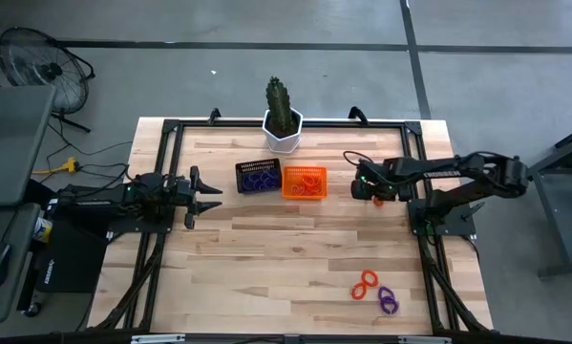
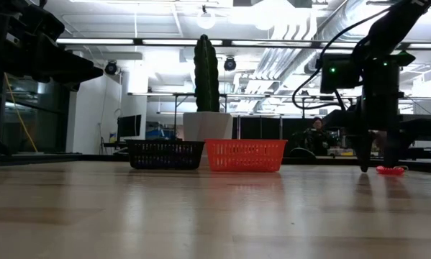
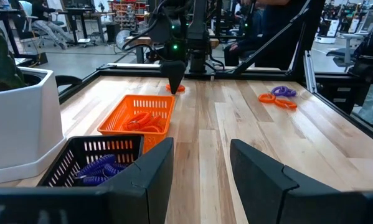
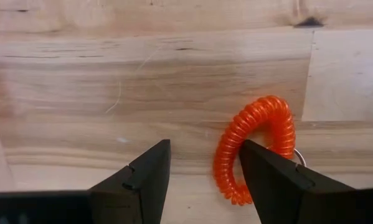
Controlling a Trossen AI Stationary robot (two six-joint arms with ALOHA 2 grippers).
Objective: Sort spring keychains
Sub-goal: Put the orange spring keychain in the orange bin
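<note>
Right gripper (image 4: 202, 180) spread above orange keychain (image 4: 254, 146)

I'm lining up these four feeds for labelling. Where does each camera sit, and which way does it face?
High: overhead, straight down on the table; both arms show.
Low: table height, facing the black basket and orange basket; the right gripper comes down from above.
Left wrist: across the table to both baskets; left gripper open.
Right wrist: down at an orange keychain; own fingers open.
Shared: high and left wrist both show the loose keychains.

Orange keychain (image 4: 254, 149) on pale wood table (image 4: 142, 74); orange basket (image 1: 304, 182), black basket (image 1: 258, 177), white pot (image 1: 283, 135)
</note>
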